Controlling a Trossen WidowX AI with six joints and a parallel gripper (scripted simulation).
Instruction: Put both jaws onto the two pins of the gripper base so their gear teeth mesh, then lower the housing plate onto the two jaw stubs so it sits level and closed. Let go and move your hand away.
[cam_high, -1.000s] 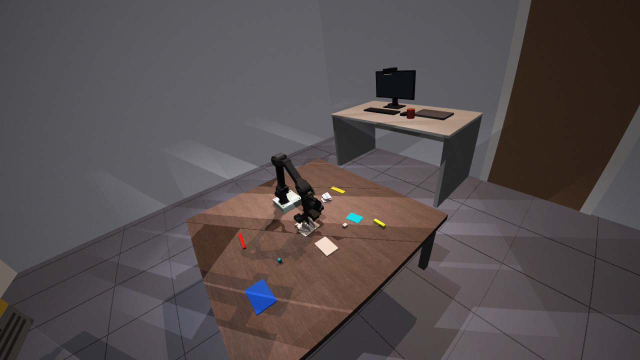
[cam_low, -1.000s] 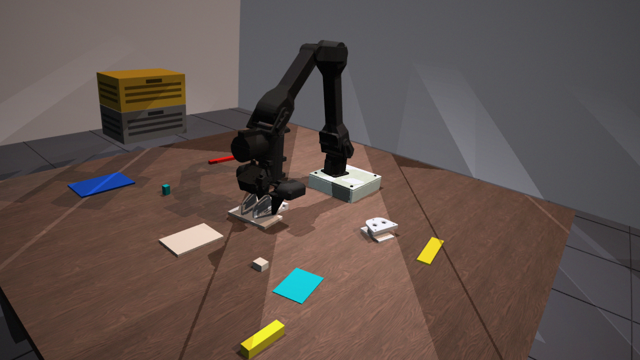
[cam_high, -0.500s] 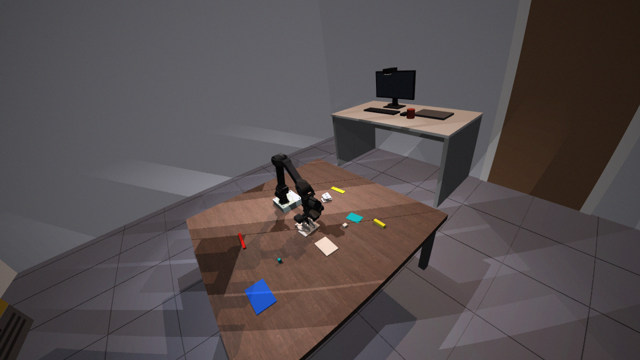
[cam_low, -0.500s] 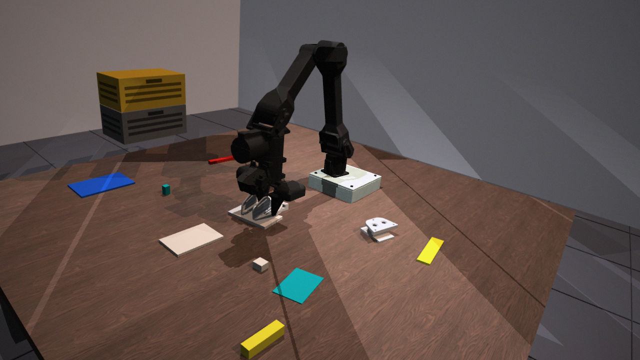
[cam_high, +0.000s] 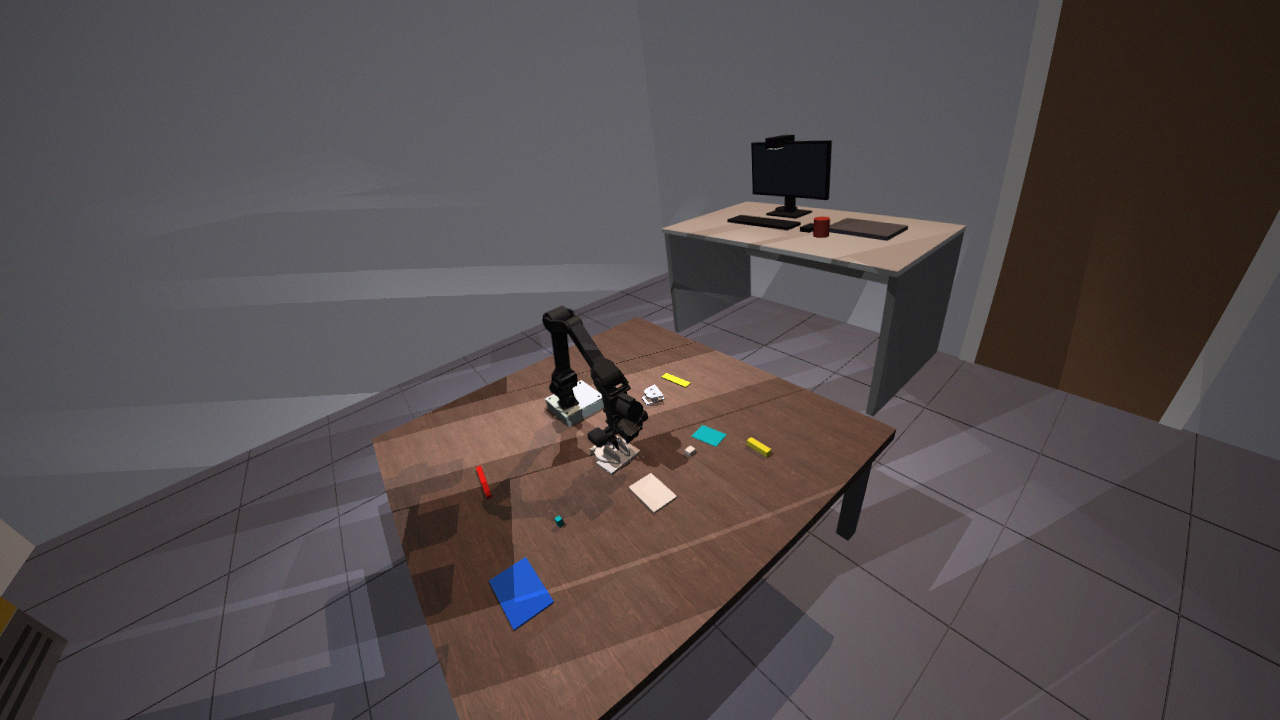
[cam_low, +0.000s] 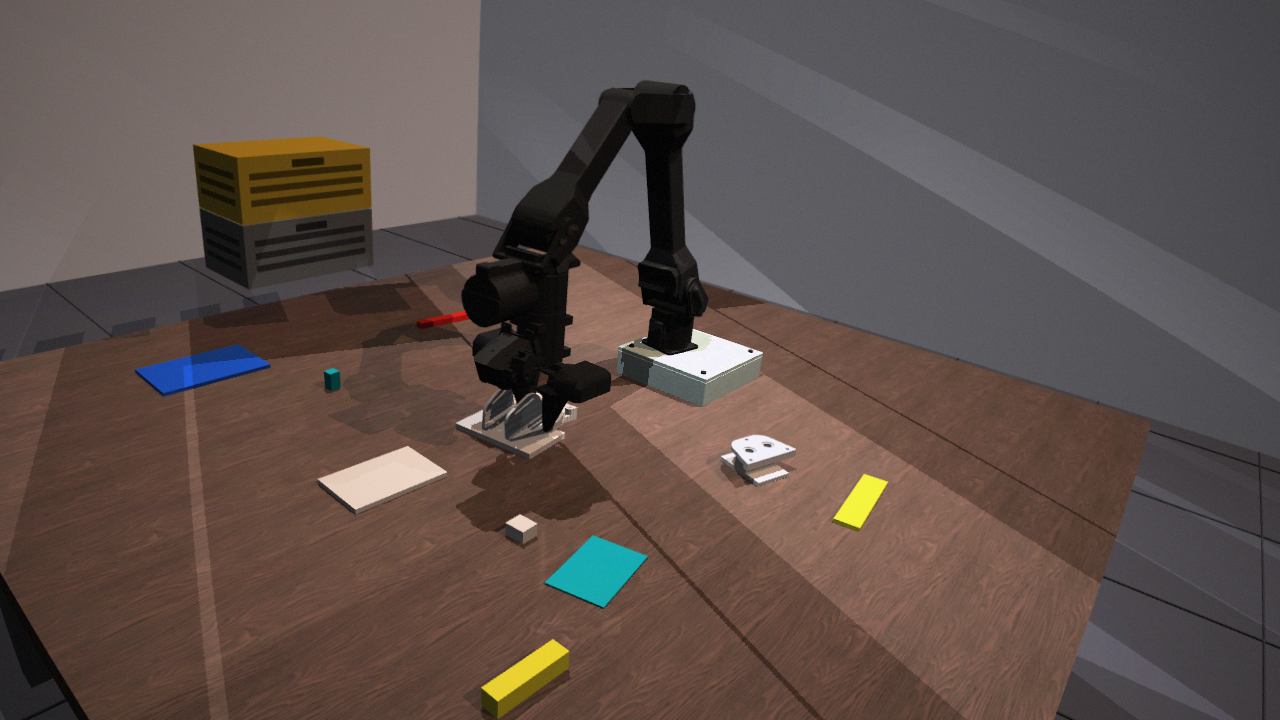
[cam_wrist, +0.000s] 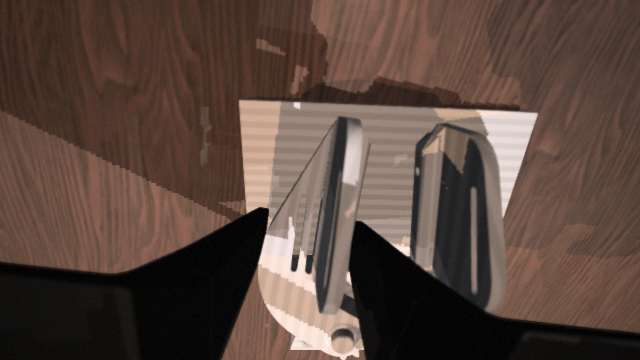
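Observation:
The pale gripper base (cam_high: 612, 466) (cam_low: 483, 433) (cam_wrist: 257, 150) lies flat on the table. Two grey upright jaws stand over it side by side. My gripper (cam_low: 534, 413) (cam_wrist: 309, 224) points down over the base and is shut on one jaw (cam_wrist: 345, 200). The other jaw (cam_wrist: 480, 225) stands to the right in the wrist view, outside the fingers. A round stub (cam_wrist: 343, 339) shows near the base's rounded end, partly behind a finger. The teeth and the pins under the jaws are hidden. The white housing plate (cam_high: 653, 391) (cam_low: 760, 445) with two holes rests apart, raised on a support.
A cream panel (cam_high: 652, 492) (cam_low: 383, 479) and a beige block (cam_high: 689, 450) (cam_low: 520, 528) lie near the base. A teal sheet (cam_low: 597, 570), yellow bar (cam_low: 525, 676), yellow strip (cam_low: 861, 501), blue panel (cam_low: 202, 368), teal block (cam_low: 332, 378) and red bar (cam_low: 443, 319) lie farther out.

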